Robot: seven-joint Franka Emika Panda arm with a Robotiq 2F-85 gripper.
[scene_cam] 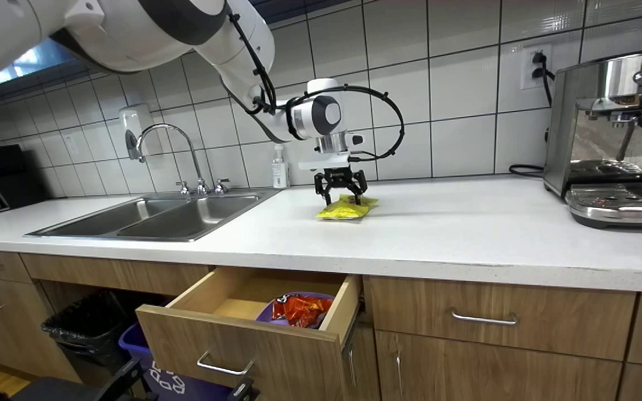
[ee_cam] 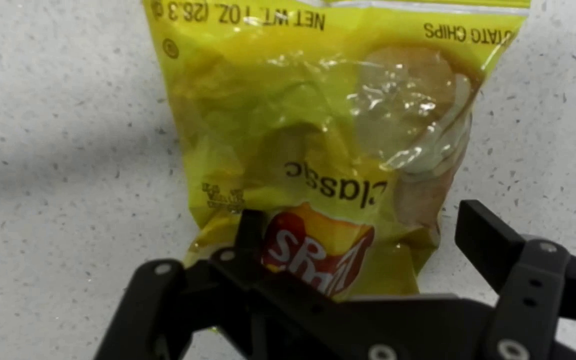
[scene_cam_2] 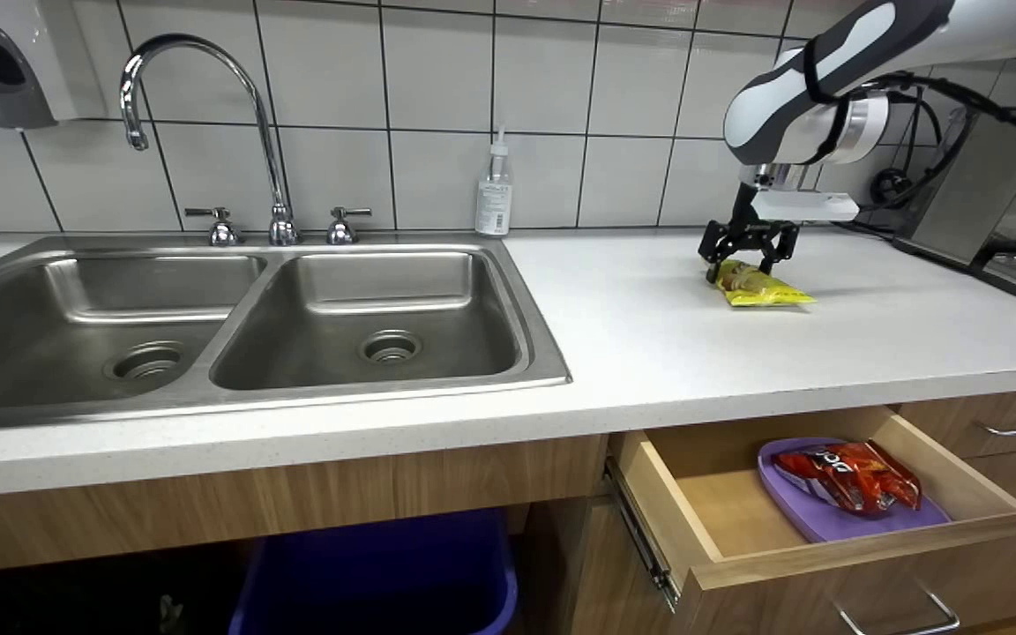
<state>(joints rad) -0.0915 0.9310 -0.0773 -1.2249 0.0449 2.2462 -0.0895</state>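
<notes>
In my wrist view the bag runs past the top edge and partly hides behind the end effector, itself cut off below. Both exterior views crop the coffee machine. I can't read the bottle.

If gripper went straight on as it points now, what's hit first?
Probably the yellow chip bag below the gripper; one finger seems to be over the counter instead. Depth unclear.
</notes>
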